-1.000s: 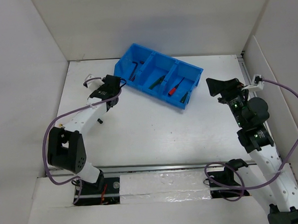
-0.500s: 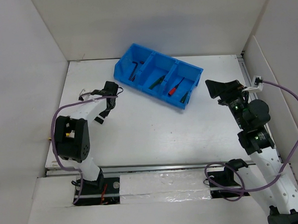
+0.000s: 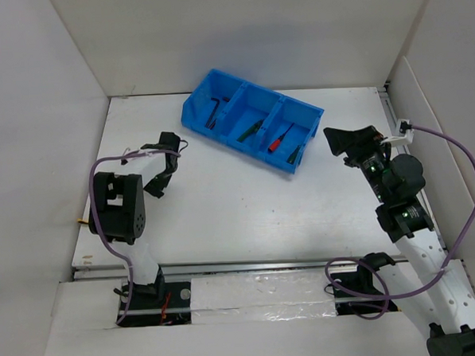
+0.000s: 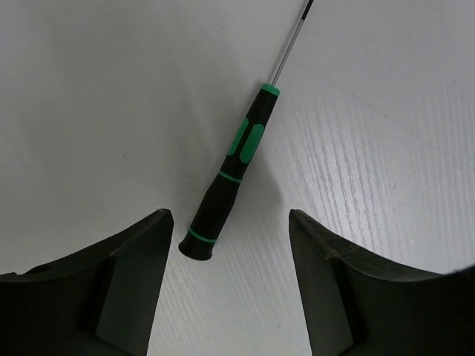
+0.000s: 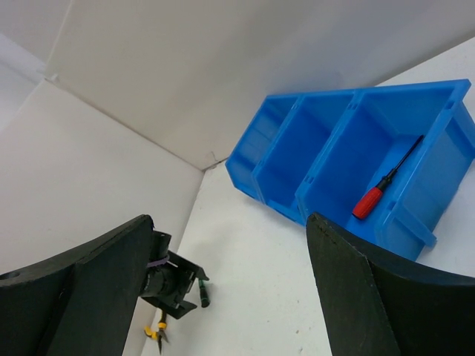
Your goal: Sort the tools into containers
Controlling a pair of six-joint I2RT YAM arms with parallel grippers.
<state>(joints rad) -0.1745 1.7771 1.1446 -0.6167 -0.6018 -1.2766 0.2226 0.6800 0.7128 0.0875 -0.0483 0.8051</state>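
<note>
A green-and-black screwdriver (image 4: pixel 236 167) lies flat on the white table. My left gripper (image 4: pixel 230 256) is open just above it, and the handle's butt end is near the left finger (image 4: pixel 111 289), not touching. The top view shows this gripper (image 3: pixel 159 176) on the left of the table. The right wrist view shows the screwdriver (image 5: pixel 203 293) beside it. The blue bin (image 3: pixel 209 90) holds dark hex keys (image 3: pixel 215 107), green screwdrivers (image 3: pixel 251 130) and a red screwdriver (image 3: pixel 276 142). My right gripper (image 3: pixel 337 141) is open and empty, right of the bin (image 5: pixel 278 178).
Yellow-handled pliers (image 5: pixel 156 331) lie near the left wall, behind the left arm, and show as a small yellow spot (image 3: pixel 84 222) in the top view. White walls enclose the table on the left, back and right. The left arm's purple cable (image 3: pixel 101 165) loops over it.
My left gripper has drawn back from the bin's left end, toward the near left, and now hangs over the green screwdriver. The right arm has barely moved.
</note>
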